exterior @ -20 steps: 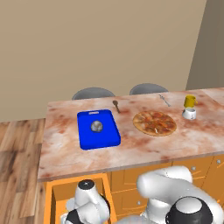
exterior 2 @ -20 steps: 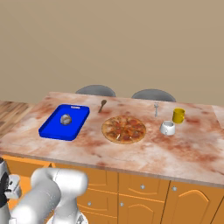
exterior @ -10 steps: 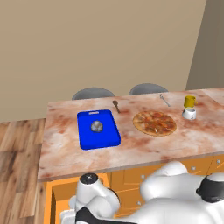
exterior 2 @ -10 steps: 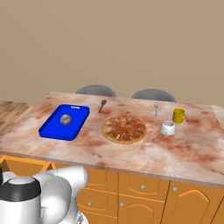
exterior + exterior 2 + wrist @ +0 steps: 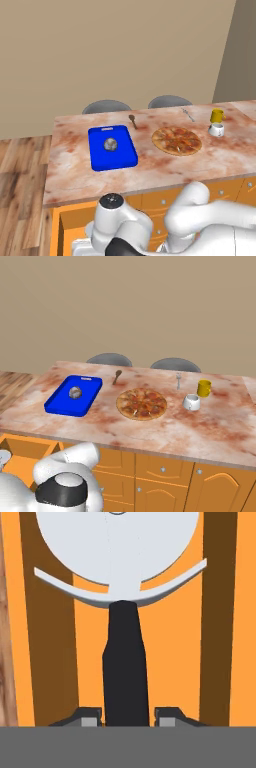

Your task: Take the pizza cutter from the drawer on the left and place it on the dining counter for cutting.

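In the hand view the gripper (image 5: 123,716) is closed on the black stick handle of the pizza cutter (image 5: 123,662), one fingertip pressed to each side of it. The cutter's round grey blade and curved guard stand beyond the handle, over the orange floor of the drawer (image 5: 170,662). A darker orange side wall of the drawer runs along each side of the cutter, with bare floor between the handle and either wall. A strip of wood floor shows past the one wall at that view's edge.

The base views give what the hand view cannot: the drawer (image 5: 62,225) stands pulled out below the near edge of the dining counter (image 5: 70,175), at the counter's left end, and the white arm bends down over it. From the right base view the drawer's open box (image 5: 25,456) lies at the lower left, with cabinet fronts to its right.

On the counter, the near strip along its edge is bare stone. Farther back lie a blue cutting board (image 5: 112,147) on the left with a small grey round object on it, and a pizza (image 5: 176,140) to its right, apart from the board. Right of the pizza stand a white cup (image 5: 191,402) and a yellow mug (image 5: 203,388). A brown wooden spoon (image 5: 117,376) and a thin silver utensil (image 5: 178,380) lie near the far edge. Two grey chair backs (image 5: 109,360) rise beyond the counter.
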Robot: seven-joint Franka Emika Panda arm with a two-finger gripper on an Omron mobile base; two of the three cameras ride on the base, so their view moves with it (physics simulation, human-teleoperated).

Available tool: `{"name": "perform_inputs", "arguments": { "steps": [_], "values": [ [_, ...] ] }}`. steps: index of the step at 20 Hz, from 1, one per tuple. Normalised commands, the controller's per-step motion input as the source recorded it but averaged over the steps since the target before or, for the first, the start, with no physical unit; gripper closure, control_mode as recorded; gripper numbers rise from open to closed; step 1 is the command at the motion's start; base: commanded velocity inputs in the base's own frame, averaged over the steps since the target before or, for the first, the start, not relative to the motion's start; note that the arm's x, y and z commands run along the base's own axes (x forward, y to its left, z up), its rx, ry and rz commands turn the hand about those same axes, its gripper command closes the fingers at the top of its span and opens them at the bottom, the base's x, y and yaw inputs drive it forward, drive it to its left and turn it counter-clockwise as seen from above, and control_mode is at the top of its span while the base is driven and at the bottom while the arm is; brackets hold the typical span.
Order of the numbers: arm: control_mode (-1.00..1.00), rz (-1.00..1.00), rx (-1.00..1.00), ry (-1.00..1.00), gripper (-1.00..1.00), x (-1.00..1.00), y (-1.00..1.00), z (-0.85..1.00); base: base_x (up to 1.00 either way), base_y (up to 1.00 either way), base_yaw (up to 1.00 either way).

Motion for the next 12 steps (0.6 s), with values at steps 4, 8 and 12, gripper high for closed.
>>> {"name": "perform_inputs", "arguments": {
  "steps": [4,8,12],
  "values": [
    [-1.0,-0.06,0.0,0.0,1.0,-0.26,-0.18,0.8,0.0,0.0,0.0],
    [-1.0,-0.05,0.0,0.0,1.0,-0.22,-0.15,0.79,0.0,0.0,0.0],
    [-1.0,-0.06,0.0,0.0,1.0,-0.17,-0.15,0.78,0.0,0.0,0.0]
  ]
}}
